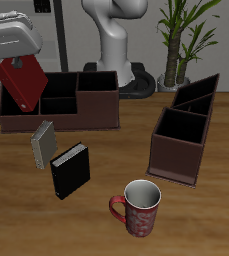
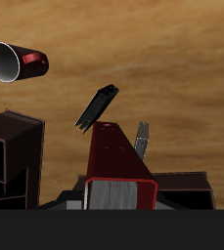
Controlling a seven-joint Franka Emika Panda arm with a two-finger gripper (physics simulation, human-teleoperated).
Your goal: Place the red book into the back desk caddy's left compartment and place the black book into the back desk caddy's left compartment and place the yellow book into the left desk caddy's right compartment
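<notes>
My gripper (image 1: 17,62) is shut on the red book (image 1: 21,85), which it holds tilted over the end compartment of the back desk caddy (image 1: 81,112). The book's lower corner is about level with the caddy's rim. In the wrist view the red book (image 2: 118,161) fills the foreground, its page edge toward the camera. The black book (image 1: 70,170) stands on the table in front of that caddy, also visible from the wrist as the black book (image 2: 97,107). Beside it stands the thin yellow book (image 1: 43,145), showing mostly its pale pages. The left desk caddy (image 1: 183,145) stands apart, across the table.
A red patterned mug (image 1: 138,208) stands near the table's front edge; from the wrist this mug (image 2: 14,62) shows its open mouth. A potted plant (image 1: 186,40) and the robot's base (image 1: 116,45) are behind the table.
</notes>
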